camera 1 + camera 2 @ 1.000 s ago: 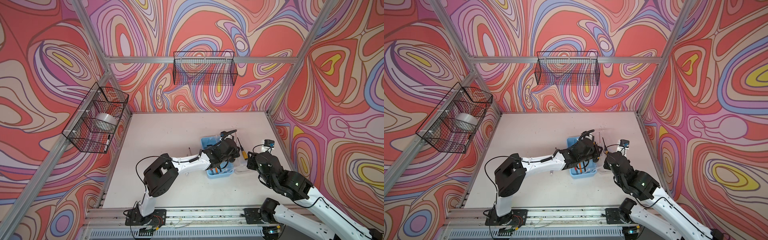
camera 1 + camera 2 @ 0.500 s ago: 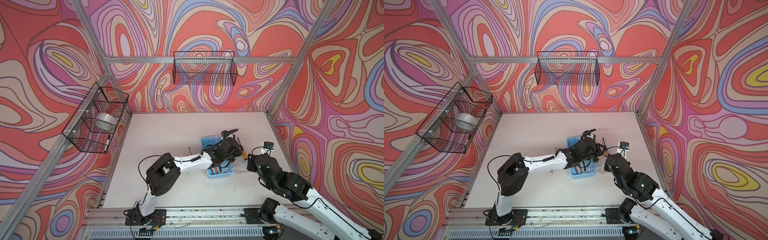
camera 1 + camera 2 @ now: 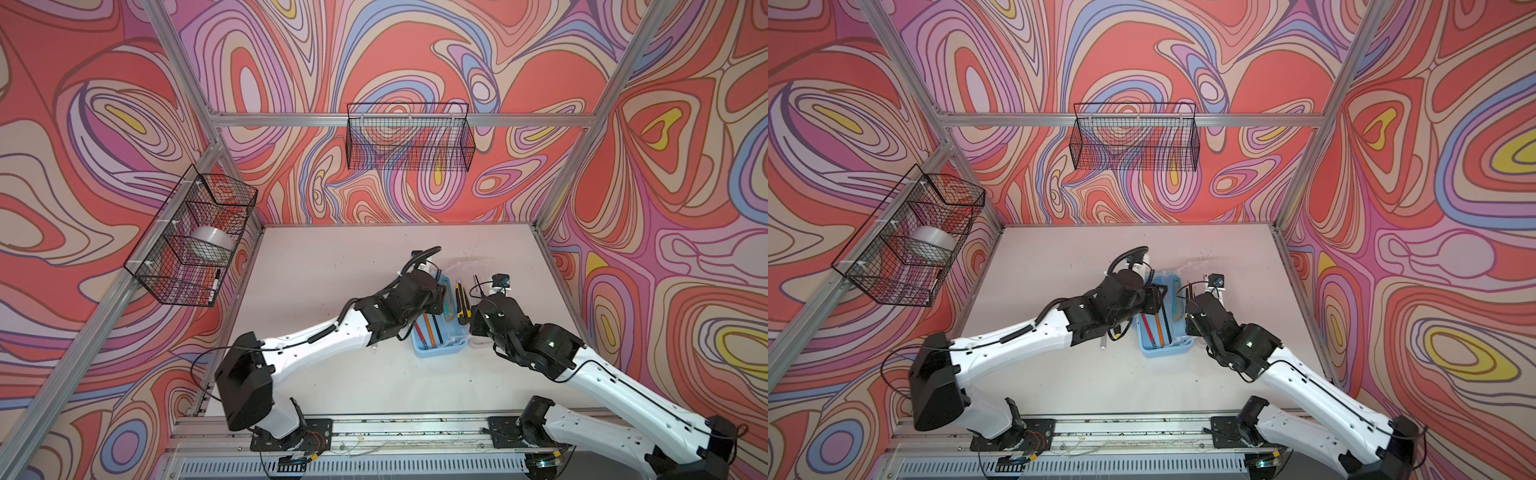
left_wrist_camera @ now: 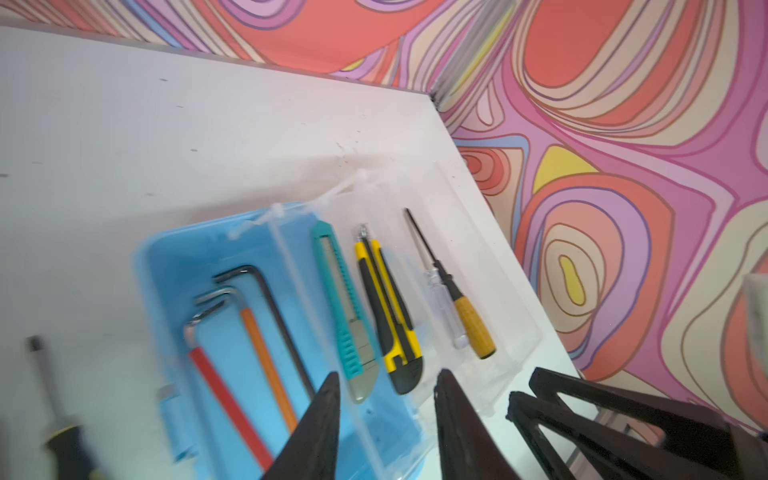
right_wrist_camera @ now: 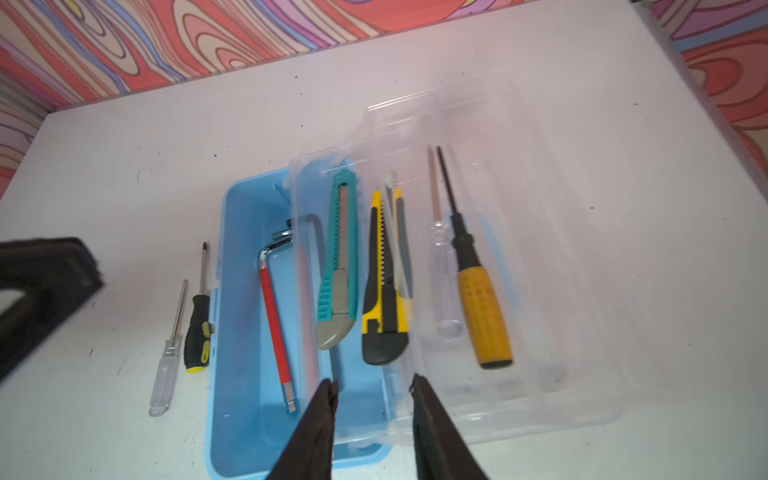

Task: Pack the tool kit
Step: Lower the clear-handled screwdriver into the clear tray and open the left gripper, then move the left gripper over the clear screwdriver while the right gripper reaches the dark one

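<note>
White bench: left gripper fingers have just parted, empty, over the tool kit; right gripper fingers apart, empty; two screwdrivers remain unpacked.

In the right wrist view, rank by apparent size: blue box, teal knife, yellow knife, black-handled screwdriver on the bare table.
Largest: blue box
Next: teal knife and yellow knife, near-equal in length, so unranked
Smallest: black-handled screwdriver, shorter and thinner
</note>
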